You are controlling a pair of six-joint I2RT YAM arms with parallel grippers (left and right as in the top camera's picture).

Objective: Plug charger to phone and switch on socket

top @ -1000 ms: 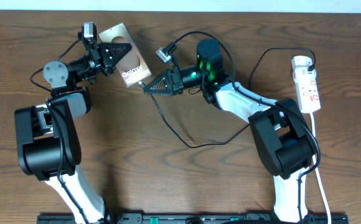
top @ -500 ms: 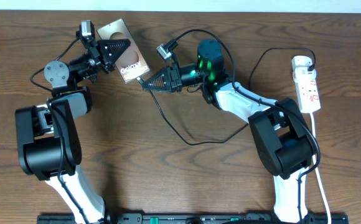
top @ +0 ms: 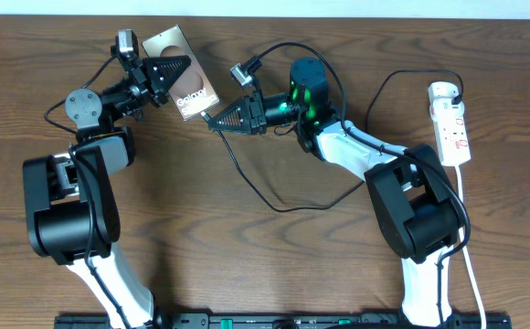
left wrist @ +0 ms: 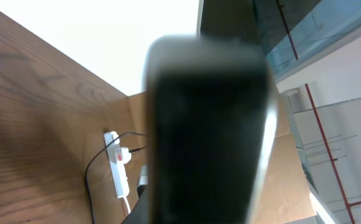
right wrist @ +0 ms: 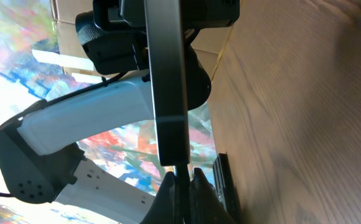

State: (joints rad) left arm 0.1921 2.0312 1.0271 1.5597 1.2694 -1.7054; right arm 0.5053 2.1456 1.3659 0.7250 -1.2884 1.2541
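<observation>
My left gripper [top: 167, 72] is shut on the phone [top: 185, 82], a bronze-brown slab with white "Galaxy" lettering, held tilted at the far left. In the left wrist view the phone [left wrist: 211, 124] is a dark blur that hides the fingers. My right gripper [top: 213, 122] is shut on the charger's black plug tip [right wrist: 182, 177], which meets the phone's bottom edge [right wrist: 168, 81]. The black cable [top: 274, 208] loops over the table to the white adapter [top: 443, 91], which sits in the socket strip [top: 453, 132] at the far right.
The strip's white cord [top: 466, 238] runs down the right side past the right arm's base. The strip also shows in the left wrist view [left wrist: 119, 171]. A black rail [top: 274, 320] lies along the table's front edge.
The left gripper has lifted the phone slightly toward the far edge. The right gripper has followed up and left with the plug, closing on the phone's bottom edge. Little has moved in the last half second.
</observation>
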